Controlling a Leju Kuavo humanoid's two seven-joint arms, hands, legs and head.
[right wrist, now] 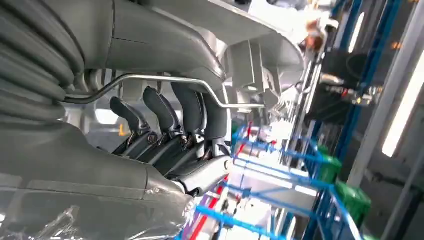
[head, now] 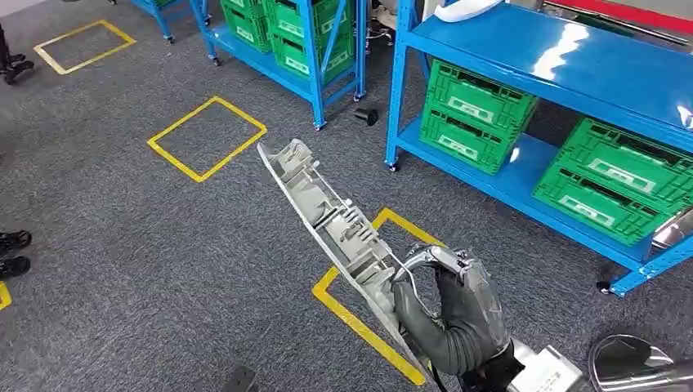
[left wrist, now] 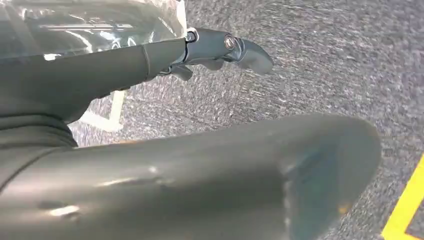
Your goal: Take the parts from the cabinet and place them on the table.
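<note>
Carpet, grey and speckled, covers the floor, with yellow tape squares marked on it at far left, mid-left and near centre. Right hand, grey ribbed cover and dark fingers, sits near centre-right in the head view and grips a long pale grey moulded plastic part by its near end. The part is off the floor, tilted, running from the hand up and away to the left, ribbed inner side with clips facing right. A thin bent metal rod loops over the hand beside the part. In the right wrist view the dark fingers curl around the grey plastic part, thumb on the other side, and the metal rod crosses in front of the fingers. So the right hand is closed tight on the part.

Left hand appears in the left wrist view: fingers stretched out straight over the carpet, thick grey thumb well apart from them, nothing between them, so it is wide open and holding nothing. A strip of yellow tape lies at the corner of that view.

Blue metal shelving racks stand at far centre and right, lower shelves loaded with green slotted plastic crates; more crates on the right rack. A small black object lies on the carpet between the racks. Dark shoes at the left edge.
</note>
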